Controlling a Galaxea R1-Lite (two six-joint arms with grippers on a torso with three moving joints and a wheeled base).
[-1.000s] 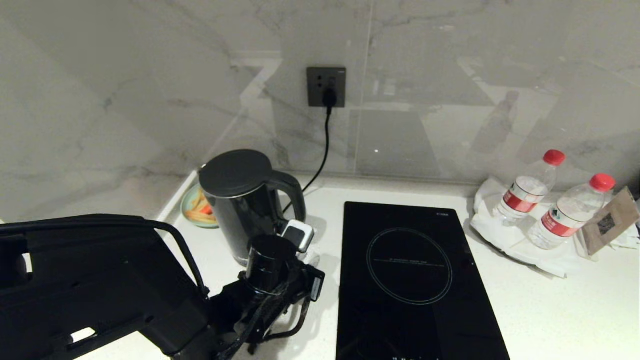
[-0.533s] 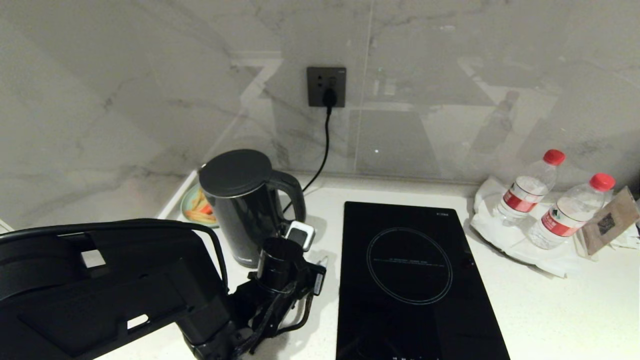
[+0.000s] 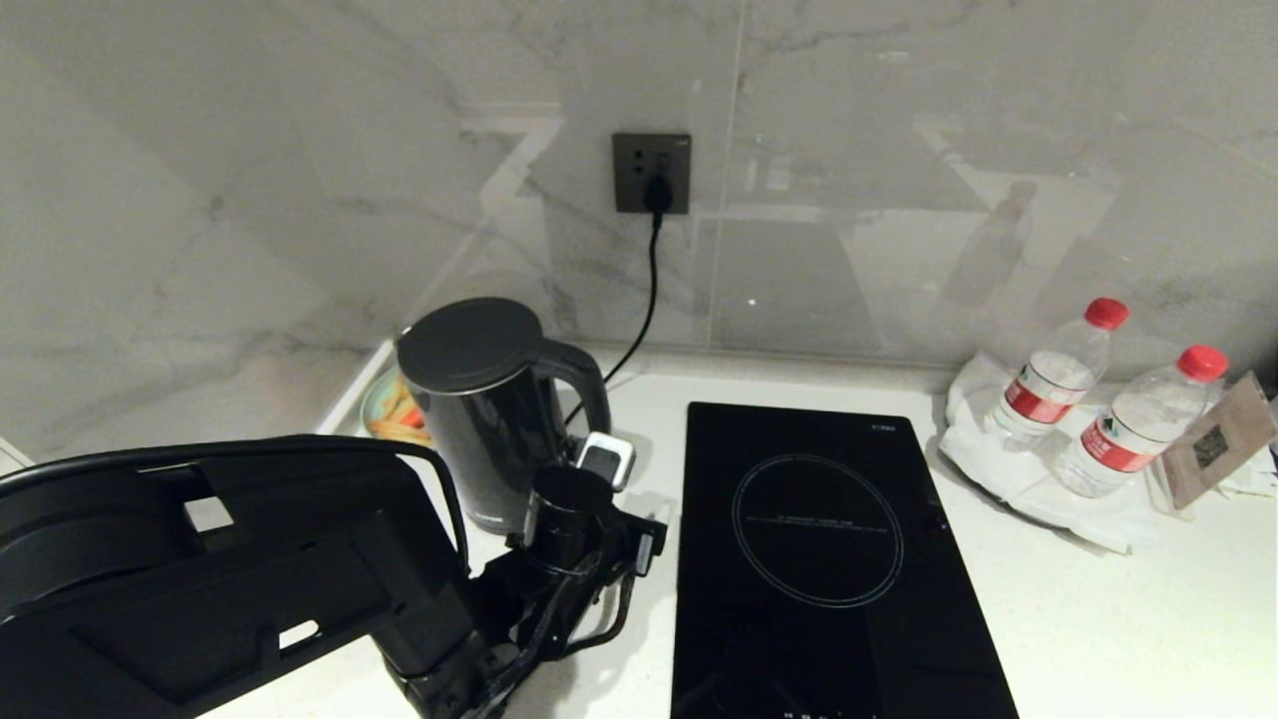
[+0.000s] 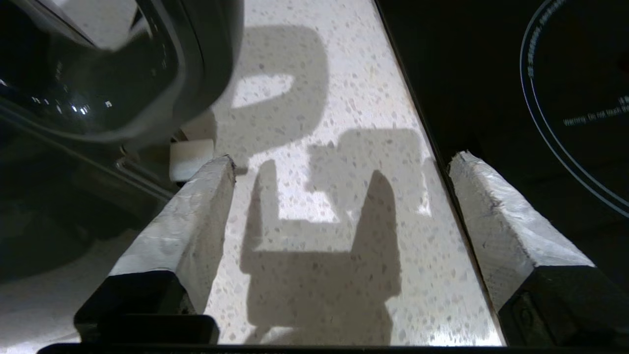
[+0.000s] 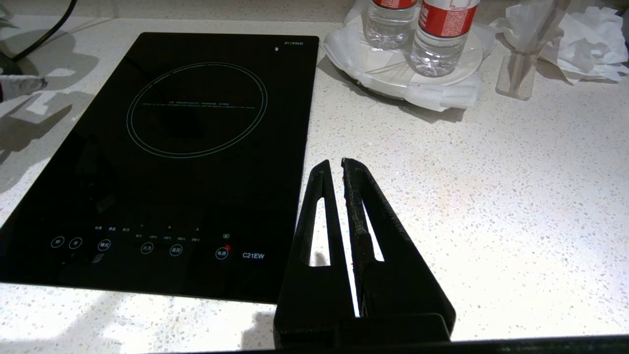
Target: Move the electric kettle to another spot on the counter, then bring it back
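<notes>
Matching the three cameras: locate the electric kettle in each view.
Head view: electric kettle stands at left-centre, left of the induction hob.
Left wrist view: its handle and dark body fill the upper left corner.
Right wrist view: not in it.
Shared landmark: the induction hob shows in all three views.

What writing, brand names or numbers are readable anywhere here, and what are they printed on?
"C21EW": induction hob, front edge beside the touch buttons.
"FOTILE", roughly; tiny logo at the hob's far corner.
"Warning: Do not touch...": along the hob's ring, partly cut off.
Button captions, ring line: too small.
Water bottles, red labels: unreadable.
</notes>
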